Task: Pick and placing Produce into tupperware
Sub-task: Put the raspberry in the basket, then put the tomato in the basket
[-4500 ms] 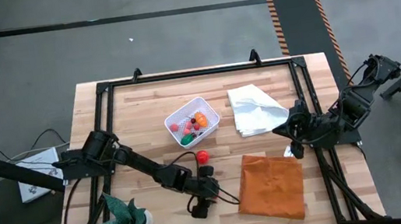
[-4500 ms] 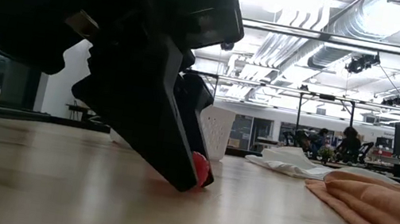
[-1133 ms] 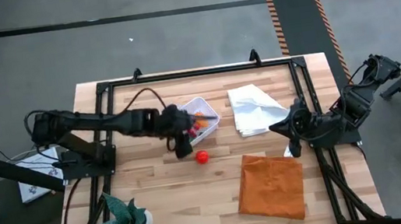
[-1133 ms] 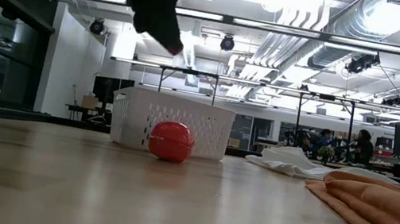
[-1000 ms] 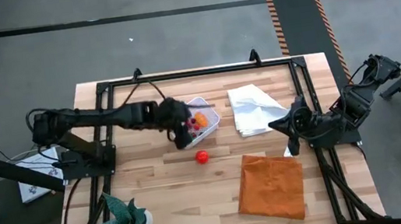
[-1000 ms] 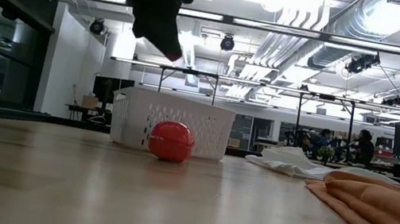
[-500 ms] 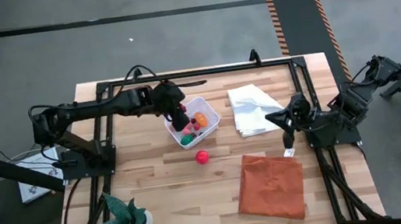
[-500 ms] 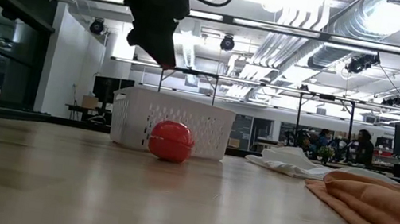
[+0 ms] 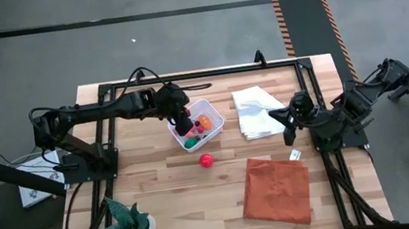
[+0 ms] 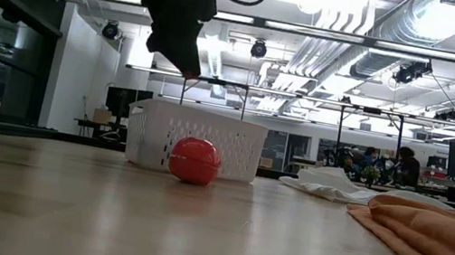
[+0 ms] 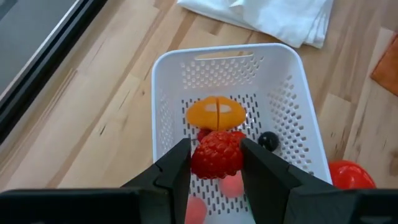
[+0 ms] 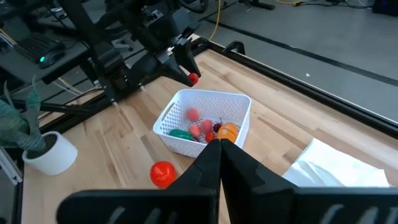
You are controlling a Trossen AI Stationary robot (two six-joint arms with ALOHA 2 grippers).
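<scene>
My left gripper [image 11: 215, 147] hangs over the white perforated tupperware [image 9: 205, 108], shut on a red bumpy berry [image 11: 217, 157]. The tub [image 11: 163, 99] holds an orange piece [image 11: 215, 112], a small dark ball [image 11: 268, 140], pink balls and a green piece [image 12: 180, 133]. A red ball [image 9: 206, 161] rests on the wood just in front of the tub's near side. My right gripper [image 12: 217, 148] is shut and empty. It floats at the table's right [image 9: 284, 123], beside the white cloth. My left gripper pinches the berry's two opposite sides [image 11: 198, 159] between its fingers [image 11: 177, 168]. The fingers slant downward from the table's left. The berry is lifted clear, above the tub's inside; in the low view the black fingertips show above the rim.
A folded white cloth [image 9: 258, 111] lies at the far right and an orange cloth [image 9: 277, 190] at the near right. A green spiky potted plant [image 9: 128, 225] stands at the near left corner. A black frame rail [image 9: 199, 75] runs around the table top.
My left gripper has carried the berry toward the table's far edge. It went from well in front of the tub's near side to above the tub, then stopped. My right gripper has swung a little toward the far edge, still shut. The red ball has not moved.
</scene>
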